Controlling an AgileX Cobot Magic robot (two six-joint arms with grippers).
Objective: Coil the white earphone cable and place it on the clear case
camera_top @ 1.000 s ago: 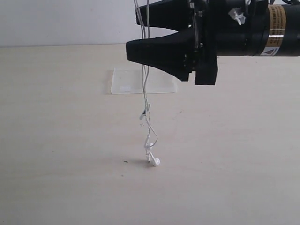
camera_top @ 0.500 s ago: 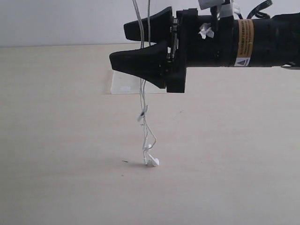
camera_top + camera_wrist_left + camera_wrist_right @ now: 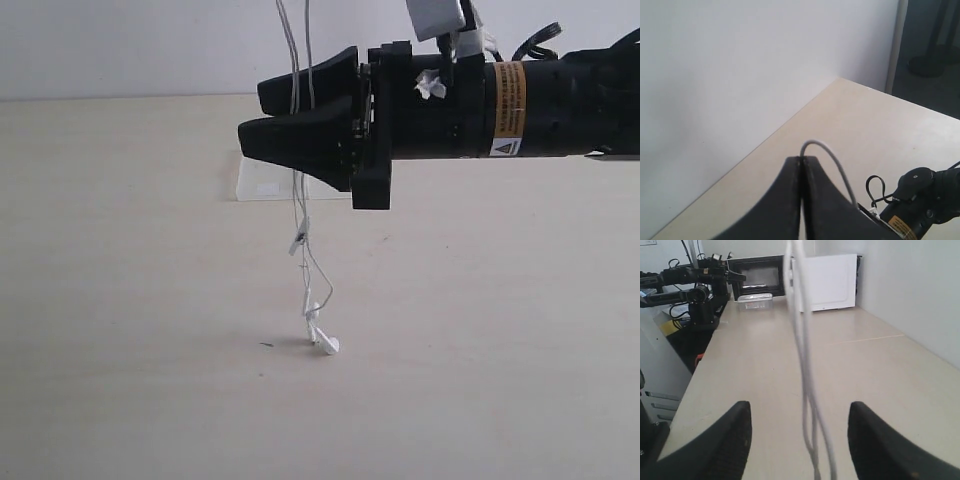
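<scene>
Low in the centre of the exterior view, the earbuds of the white earphone cable are rested on the pale table. From them the cable is strung straight up, past a small inline remote, and out of the frame's top edge. At upper centre the hanging strands are straddled by the right gripper, held level from the right edge; its fingers are seen apart, with the cable between them and touched by neither. Farther back, at centre left, the clear case is laid flat on the table. The left gripper is clamped together on the cable, a loop of which is arched out from between its tips.
</scene>
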